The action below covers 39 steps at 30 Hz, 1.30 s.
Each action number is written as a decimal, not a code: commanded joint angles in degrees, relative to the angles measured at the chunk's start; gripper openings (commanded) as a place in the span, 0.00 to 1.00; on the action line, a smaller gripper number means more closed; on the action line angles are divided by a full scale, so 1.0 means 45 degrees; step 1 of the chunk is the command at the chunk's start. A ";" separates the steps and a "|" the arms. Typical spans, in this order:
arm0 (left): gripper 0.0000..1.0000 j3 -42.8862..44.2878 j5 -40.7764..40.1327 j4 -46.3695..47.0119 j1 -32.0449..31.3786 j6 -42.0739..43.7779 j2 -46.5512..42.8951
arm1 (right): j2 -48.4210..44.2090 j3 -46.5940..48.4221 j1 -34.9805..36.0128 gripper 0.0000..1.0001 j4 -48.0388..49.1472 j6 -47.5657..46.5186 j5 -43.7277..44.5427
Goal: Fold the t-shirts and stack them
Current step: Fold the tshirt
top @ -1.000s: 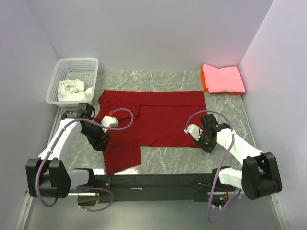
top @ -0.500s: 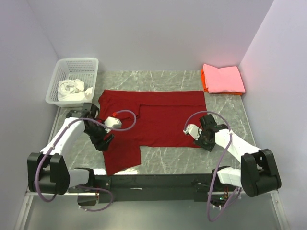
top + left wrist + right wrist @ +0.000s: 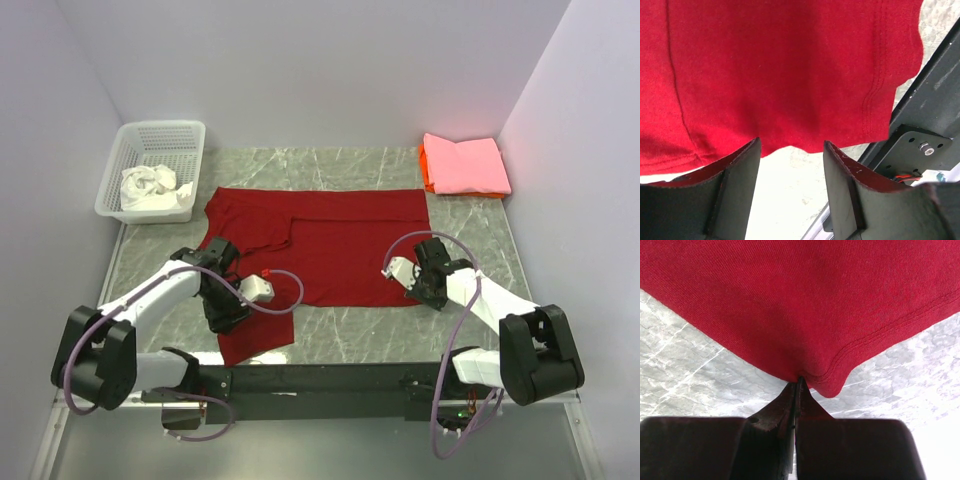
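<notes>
A deep red t-shirt (image 3: 330,245) lies spread on the marble table, partly folded, one flap reaching toward the near edge. My left gripper (image 3: 228,318) is open over that near-left flap; in the left wrist view the jaws (image 3: 790,150) stand apart just at the cloth's hem (image 3: 790,75), holding nothing. My right gripper (image 3: 428,292) is shut on the shirt's near-right corner, the hem (image 3: 830,385) pinched at the fingertips (image 3: 799,381). A folded pink t-shirt (image 3: 463,164) lies on an orange one (image 3: 426,172) at the far right. A crumpled white t-shirt (image 3: 150,188) sits in the basket.
The white plastic lattice basket (image 3: 165,137) stands at the far left. The black rail (image 3: 330,378) with the arm bases runs along the table's near edge, close to the red flap. Purple walls enclose the table on three sides.
My left gripper has moved toward the near edge and rightward along the red flap, from its upper part to its lower hem. My right gripper has stayed at the near-right corner, shifting slightly farther in.
</notes>
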 commanded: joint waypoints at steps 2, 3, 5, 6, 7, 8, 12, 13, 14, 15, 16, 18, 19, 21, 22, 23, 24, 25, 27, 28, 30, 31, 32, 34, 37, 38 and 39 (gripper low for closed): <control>0.59 0.0279 -0.0160 -0.0065 -0.0510 -0.0036 0.0291 | 0.0434 -0.0053 -0.0093 0.00 0.0062 0.0018 -0.0465; 0.59 0.0299 -0.0160 -0.0144 -0.0627 -0.0094 0.0388 | 0.0473 0.0005 -0.0132 0.00 0.0042 0.0038 -0.0466; 0.59 0.0377 -0.0257 -0.0204 -0.0842 -0.0212 0.0662 | 0.0492 0.0142 -0.0132 0.00 -0.0017 0.0018 -0.0505; 0.60 0.0396 -0.0297 -0.0204 -0.0978 -0.0251 0.0701 | 0.0492 0.0181 -0.0171 0.00 -0.0075 -0.0001 -0.0525; 0.60 0.0416 -0.0355 -0.0184 -0.1038 -0.0309 0.0837 | 0.0570 0.0278 -0.0229 0.00 -0.0114 -0.0001 -0.0544; 0.60 0.0455 -0.0414 -0.0184 -0.1096 -0.0523 0.0935 | 0.0571 0.0337 -0.0249 0.00 -0.0230 -0.0001 -0.0564; 0.56 0.0805 -0.0881 -0.0067 -0.1292 -0.1363 0.1774 | 0.0668 0.0533 -0.0386 0.00 -0.0388 0.0018 -0.0700; 0.54 0.0845 -0.1076 0.0049 -0.1311 -0.1539 0.2085 | 0.0707 0.0630 -0.0405 0.00 -0.0427 0.0018 -0.0759; 0.51 0.0826 -0.1523 0.0205 -0.1331 -0.1850 0.2185 | 0.0727 0.0689 -0.0425 0.00 -0.0504 0.0038 -0.0817; 0.45 0.0787 -0.1643 0.0284 -0.1350 -0.1853 0.2244 | 0.0804 0.0747 -0.0445 0.00 -0.0544 0.0038 -0.0856; 0.42 0.0748 -0.1722 0.0401 -0.1389 -0.1853 0.2264 | 0.0844 0.0845 -0.0425 0.00 -0.0583 0.0038 -0.0895; 0.31 0.0690 -0.1762 0.0460 -0.1409 -0.1775 0.2206 | 0.0922 0.0962 -0.0464 0.00 -0.0680 0.0057 -0.0915; 0.27 0.0689 -0.1742 0.0422 -0.1409 -0.1678 0.2090 | 0.0922 0.1098 -0.0503 0.00 -0.0739 0.0057 -0.0915; 0.15 0.0670 -0.1684 0.0402 -0.1390 -0.1619 0.2011 | 0.0922 0.1197 -0.0542 0.00 -0.0856 0.0038 -0.0896; 0.12 0.0670 -0.1645 0.0363 -0.1409 -0.1560 0.1894 | 0.0903 0.1275 -0.0600 0.00 -0.0876 0.0018 -0.0915; 0.09 0.0651 -0.1625 0.0363 -0.1409 -0.1541 0.1835 | 0.0883 0.1295 -0.0601 0.00 -0.0973 0.0018 -0.0915; 0.01 0.0670 -0.1509 0.0324 -0.1390 -0.1560 0.1815 | 0.0883 0.1353 -0.0640 0.00 -0.0993 0.0018 -0.0915; 0.00 0.0709 -0.1392 0.0285 -0.1390 -0.1541 0.1796 | 0.0864 0.1411 -0.0679 0.00 -0.1051 -0.0001 -0.1167; 0.00 0.0961 -0.1099 -0.0163 -0.1409 -0.1462 0.1737 | 0.0728 0.1509 -0.0718 0.00 -0.1285 -0.0021 -0.1267; 0.00 0.1098 -0.0924 -0.0358 -0.1409 -0.1404 0.1544 | 0.0650 0.1626 -0.0815 0.00 -0.1441 -0.0040 -0.1344; 0.00 0.1720 -0.0708 -0.1255 -0.1370 -0.1209 0.1270 | 0.0242 0.1763 -0.0874 0.00 -0.1949 -0.0118 -0.1520; 0.00 0.1937 -0.0552 -0.1606 -0.1351 -0.1150 0.0959 | 0.0026 0.1783 -0.0971 0.00 -0.2105 -0.0215 -0.1540; 0.00 0.2152 -0.0474 -0.1900 -0.1331 -0.1034 0.0782 | -0.0208 0.1783 -0.1030 0.00 -0.2416 -0.0293 -0.1598; 0.00 0.2641 -0.0259 -0.2682 -0.1234 -0.0974 0.0391 | -0.0911 0.1744 -0.1128 0.00 -0.2691 -0.0469 -0.1638; 0.00 0.3149 -0.0043 -0.3406 -0.0961 -0.0857 -0.0020 | -0.1654 0.1549 -0.1323 0.00 -0.3141 -0.0723 -0.1579; 0.00 0.3247 0.0054 -0.3562 -0.0844 -0.0799 -0.0098 | -0.1772 0.1491 -0.1517 0.00 -0.3277 -0.0801 -0.1541; 0.00 0.3499 0.0093 -0.3679 -0.0650 -0.0760 -0.0196 | -0.1966 0.1451 -0.1635 0.00 -0.3337 -0.0860 -0.1540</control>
